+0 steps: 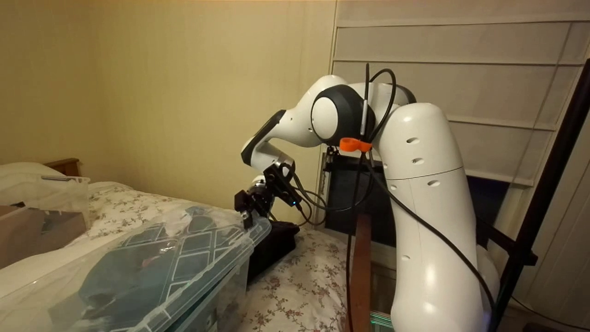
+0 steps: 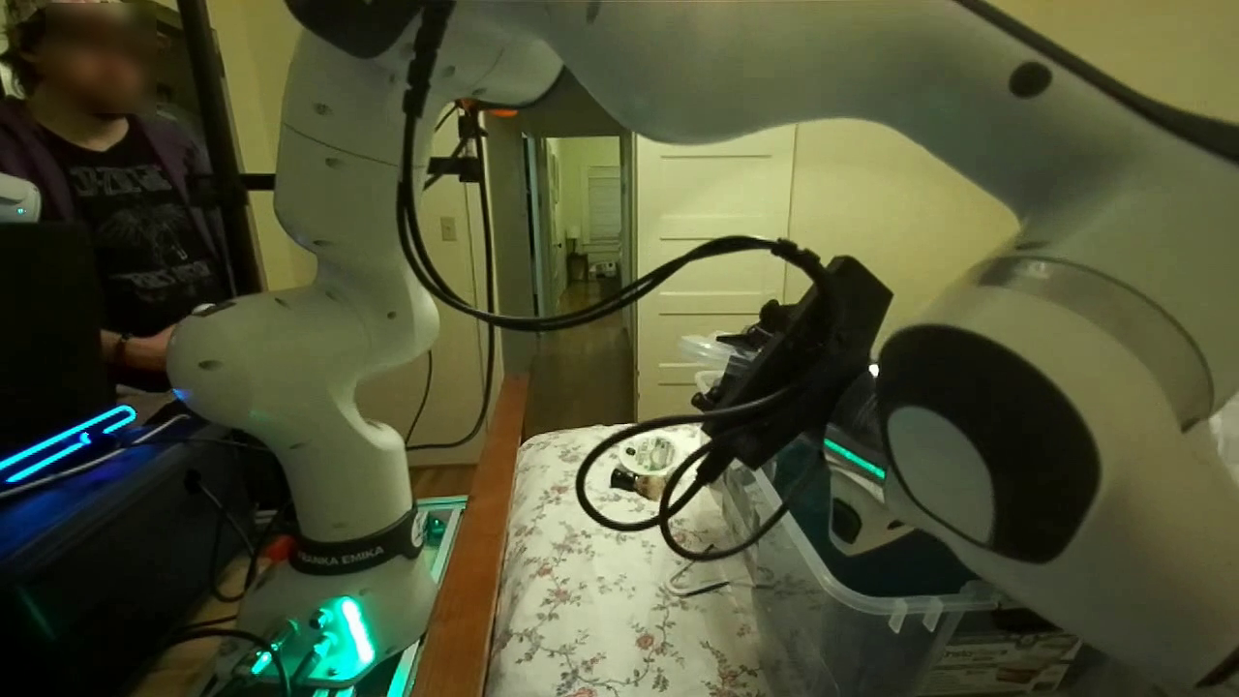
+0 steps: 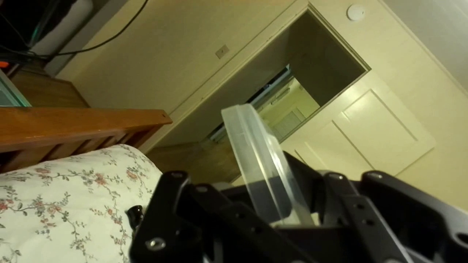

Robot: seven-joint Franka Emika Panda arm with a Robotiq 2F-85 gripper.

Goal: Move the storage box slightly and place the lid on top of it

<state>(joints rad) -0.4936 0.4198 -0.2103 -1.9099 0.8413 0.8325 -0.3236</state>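
Wrist view: the clear storage-box lid (image 3: 260, 157) is pinched at its rim by the pincer (image 3: 276, 195). Light, slippery, flexing behaviour is expected; firm rim grip is advised.

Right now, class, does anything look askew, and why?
Yes: the clear, ribbed, rectangular plastic lid lies askew over the large, translucent plastic storage box. A gap shows beneath the lid's edge, so it isn't seated flush.

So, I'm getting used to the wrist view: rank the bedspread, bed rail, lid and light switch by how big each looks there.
Largest: bedspread
Next: bed rail and lid, too alike to rank
Smallest: light switch
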